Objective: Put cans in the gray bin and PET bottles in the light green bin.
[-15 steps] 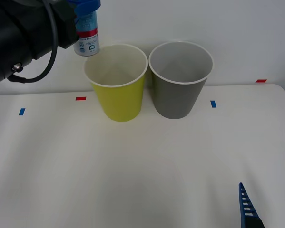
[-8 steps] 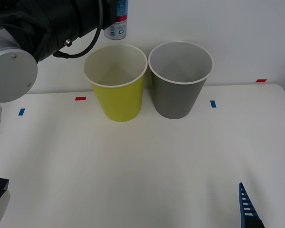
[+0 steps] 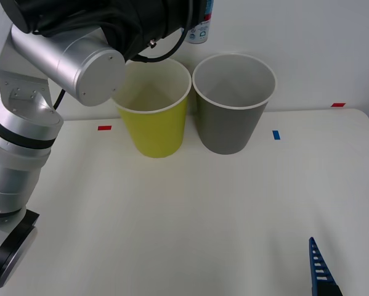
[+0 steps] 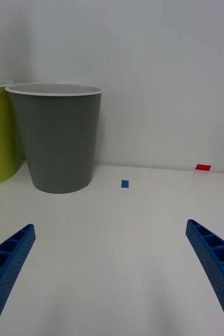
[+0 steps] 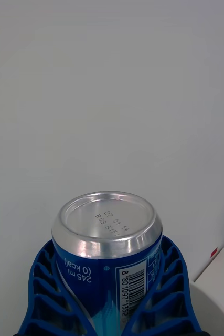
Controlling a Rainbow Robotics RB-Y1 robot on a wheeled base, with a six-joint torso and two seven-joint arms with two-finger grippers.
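Table (image 3: 190,216): white top, bearing both bins near its far edge, before a pale wall.

Left arm (image 3: 55,68): silver and black, reaching across the upper left of the front view, over the yellow-green bin's rim and up toward the top edge.

Light green bin (image 3: 152,108): tall, round, tapered, white rim, whitish inside, upright. It stands just beside the gray bin, on that bin's left; whether the two touch cannot be told.

Gray bin (image 3: 232,105): tall, round, tapered, dark gray wall, white rim, pale inside, upright. In the right wrist view it stands near a small blue tape mark (image 4: 125,184).

Left gripper (image 5: 109,310): blue ribbed fingers (image 5: 43,283) clamped around the can's sides, held high above the bins.

Right gripper (image 4: 112,268): low over the near right part of the table, fingers spread wide apart with nothing between them, well apart from both bins.

Can (image 5: 107,252): small, blue body, silver end facing the wrist camera, barcode on its side. In the front view its lower end (image 3: 198,32) shows at the top edge, above the gap between the two bin rims.

Tape marks: red (image 3: 104,127) left of the green bin; blue (image 3: 276,134) and red (image 3: 337,105) right of the gray bin.
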